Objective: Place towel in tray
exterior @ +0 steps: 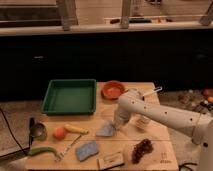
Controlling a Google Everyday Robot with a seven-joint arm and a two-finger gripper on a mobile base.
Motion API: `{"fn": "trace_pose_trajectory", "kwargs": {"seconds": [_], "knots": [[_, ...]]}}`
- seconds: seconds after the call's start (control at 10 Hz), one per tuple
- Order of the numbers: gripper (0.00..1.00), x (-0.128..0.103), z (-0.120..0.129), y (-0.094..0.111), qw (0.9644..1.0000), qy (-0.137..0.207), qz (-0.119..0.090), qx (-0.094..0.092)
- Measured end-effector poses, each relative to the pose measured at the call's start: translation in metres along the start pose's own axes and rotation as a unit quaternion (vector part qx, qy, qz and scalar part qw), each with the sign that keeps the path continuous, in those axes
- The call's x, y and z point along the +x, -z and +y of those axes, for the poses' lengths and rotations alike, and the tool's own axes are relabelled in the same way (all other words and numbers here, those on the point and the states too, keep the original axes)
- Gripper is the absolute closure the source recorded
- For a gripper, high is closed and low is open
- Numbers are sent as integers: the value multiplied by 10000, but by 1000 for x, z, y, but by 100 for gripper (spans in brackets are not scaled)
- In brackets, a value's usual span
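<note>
A green tray (50,102) sits at the table's back left, with nothing in it. A grey-blue towel (105,130) lies crumpled near the middle of the wooden table. My white arm reaches in from the right, and my gripper (116,124) points down right at the towel's upper right edge, touching or just above it. The tray is to the left of and behind the gripper.
An orange bowl (113,90) is behind the gripper, with a cup and spoon (145,95) beside it. At the front are a blue sponge (87,150), an orange (60,132), a banana (76,129), a green pepper (42,150), a metal cup (37,132), grapes (142,149) and a wooden block (111,160).
</note>
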Motion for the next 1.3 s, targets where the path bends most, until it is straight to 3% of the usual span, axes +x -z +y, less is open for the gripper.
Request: {"fn": "trace_pose_trajectory", "kwargs": {"seconds": [0.8, 1.3], "knots": [[100, 8, -10, 0, 10000, -38, 64, -10], [100, 16, -19, 37, 9994, -104, 59, 311]]}}
